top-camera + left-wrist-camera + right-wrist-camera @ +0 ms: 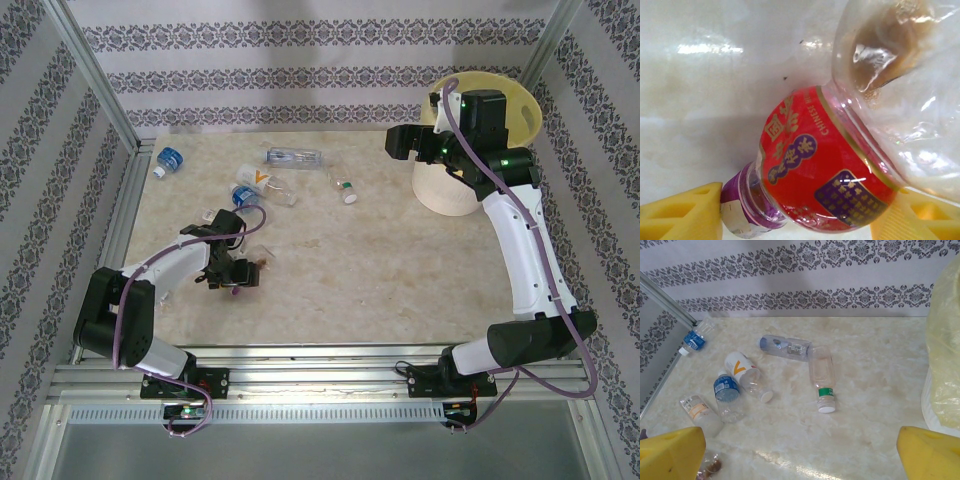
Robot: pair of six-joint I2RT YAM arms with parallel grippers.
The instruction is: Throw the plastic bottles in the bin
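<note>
The left arm (170, 262) and the right arm (527, 250) have white shells, black joints, purple cables (128, 318), green lights. The fingers (672, 455) are yellow.

1. the middle of the table (390, 270) lies bare between the arms, wide room to pass
2. loose bottles (293, 157) clutter the far left, narrow gaps between them
3. the bin (445, 195) blocks the far right corner, the right arm (520, 250) across it
4. a blue-label bottle (170, 160) lies near the left frame rail (118, 215)
5. a red-label bottle (825, 165) fills the gap between the pads (680, 215) of the left gripper (800, 217)
</note>
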